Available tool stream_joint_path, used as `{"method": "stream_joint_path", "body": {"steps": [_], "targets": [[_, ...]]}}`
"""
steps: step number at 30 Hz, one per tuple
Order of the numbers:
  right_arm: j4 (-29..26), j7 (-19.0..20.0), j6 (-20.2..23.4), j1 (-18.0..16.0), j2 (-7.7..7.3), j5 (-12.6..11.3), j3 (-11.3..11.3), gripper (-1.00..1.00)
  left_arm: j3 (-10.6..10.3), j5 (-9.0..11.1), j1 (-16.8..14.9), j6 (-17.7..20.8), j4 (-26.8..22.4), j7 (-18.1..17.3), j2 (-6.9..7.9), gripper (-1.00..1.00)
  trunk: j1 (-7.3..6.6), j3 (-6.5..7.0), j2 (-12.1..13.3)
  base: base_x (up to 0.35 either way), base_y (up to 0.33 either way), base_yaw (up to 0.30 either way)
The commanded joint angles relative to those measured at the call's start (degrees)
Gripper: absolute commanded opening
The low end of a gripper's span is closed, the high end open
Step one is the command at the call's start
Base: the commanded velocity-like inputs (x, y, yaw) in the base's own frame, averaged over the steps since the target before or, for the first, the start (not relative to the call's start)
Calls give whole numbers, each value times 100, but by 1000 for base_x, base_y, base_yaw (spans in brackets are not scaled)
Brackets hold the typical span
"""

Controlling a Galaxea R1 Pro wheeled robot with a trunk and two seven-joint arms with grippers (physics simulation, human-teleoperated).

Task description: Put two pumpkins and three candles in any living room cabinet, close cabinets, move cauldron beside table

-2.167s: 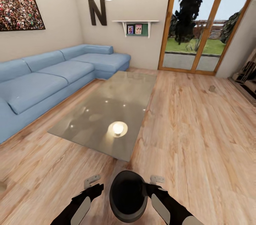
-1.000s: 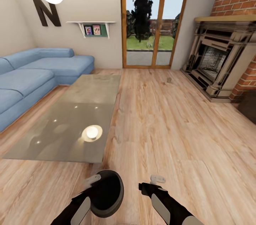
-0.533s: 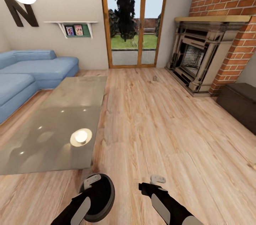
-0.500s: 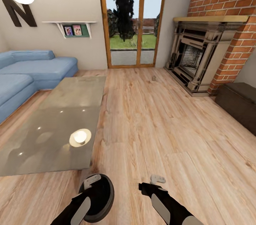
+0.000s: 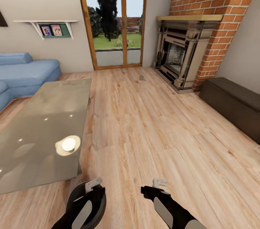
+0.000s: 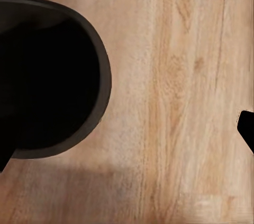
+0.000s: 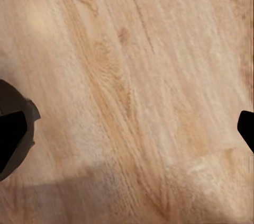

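The black cauldron (image 5: 77,200) is sitting on the wooden floor (image 5: 151,128) just beside the glass table (image 5: 39,124); the left gripper (image 5: 93,184) is hovering open-fingered over it, the right gripper (image 5: 159,182) likewise spread

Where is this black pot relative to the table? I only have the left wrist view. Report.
Observer: In the head view, the cauldron sits on the floor just off the near corner of the glass table.
Operator: Give me the cabinet.
Observer: The dark cabinet stands along the wall on the robot's right, nearer than the fireplace.
Operator: Now the right pincer.
Observer: The right pincer is open and empty over bare floor.
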Motion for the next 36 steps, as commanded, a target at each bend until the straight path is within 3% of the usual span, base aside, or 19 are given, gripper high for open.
{"method": "stream_joint_path", "body": {"steps": [1,13,36], "targets": [[-9,-48,17,-7,-5,-39,40,100,-24,52,0,15,-14,50,6,100,0,-8,-3,0,0,-277],[-9,-48,17,-7,-7,-39,40,100,-24,52,0,15,-14,50,8,100,0,-43,-3,0,0,-278],[-1,-57,8,-6,-7,-53,-1,100,-24,52,0,15,76,50,0,100,-484,297,880,0,0,-278]]}}
